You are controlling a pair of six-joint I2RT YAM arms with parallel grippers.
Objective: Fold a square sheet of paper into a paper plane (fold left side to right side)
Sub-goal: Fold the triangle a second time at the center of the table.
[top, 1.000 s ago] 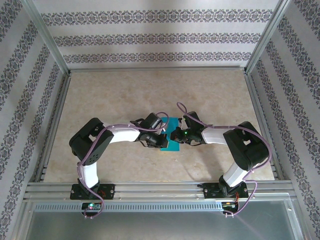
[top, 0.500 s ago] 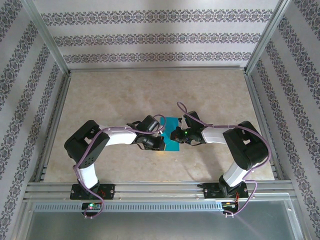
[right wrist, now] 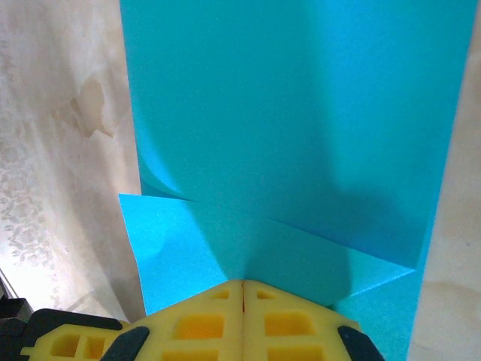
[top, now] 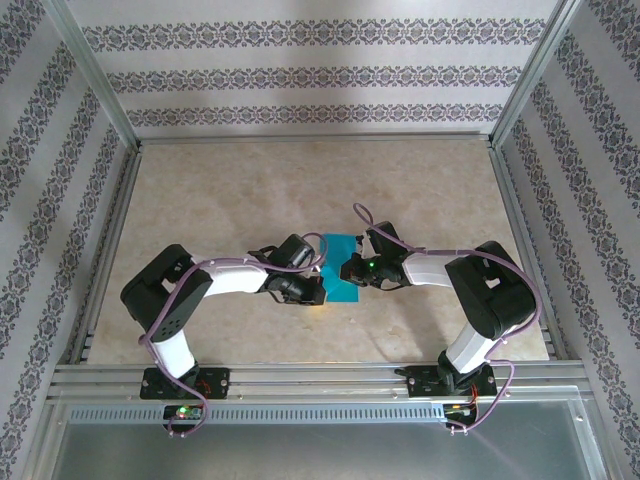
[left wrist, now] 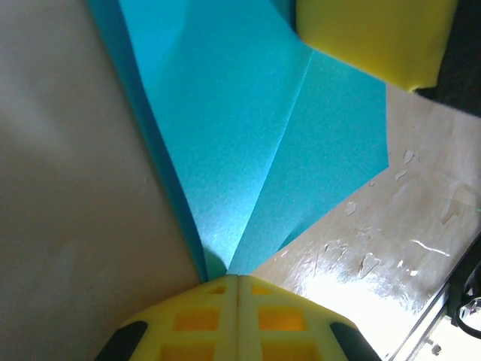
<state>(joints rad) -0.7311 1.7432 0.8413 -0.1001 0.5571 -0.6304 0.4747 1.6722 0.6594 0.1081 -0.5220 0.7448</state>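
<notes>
Over the last second the left arm draws its elbow back toward 8 o'clock, and the left hand (top: 305,288) slides with it along the 8 o'clock edge of the sheet of paper (top: 338,250). The right hand (top: 350,270) stays planted on the sheet's 3 o'clock side. The paper has not shifted: it lies flat near the middle of the desk (top: 300,180), slightly toward 6 o'clock. That reads as a pressing stroke along a crease with the sheet pinned, so folding looks under way and no dart shape is finished yet.

The overhead view gives the arms' spread but hides the folds. The left wrist view shows the left hand (left wrist: 237,280) with its fingers together at a pointed corner where creases meet on the paper (left wrist: 248,135), with one of the right hand's fingers (left wrist: 368,37) at 1 o'clock. The right wrist view shows the right hand (right wrist: 242,286) closed too, pressing on layered flaps (right wrist: 301,113). Whether either pinches paper I cannot tell.
</notes>
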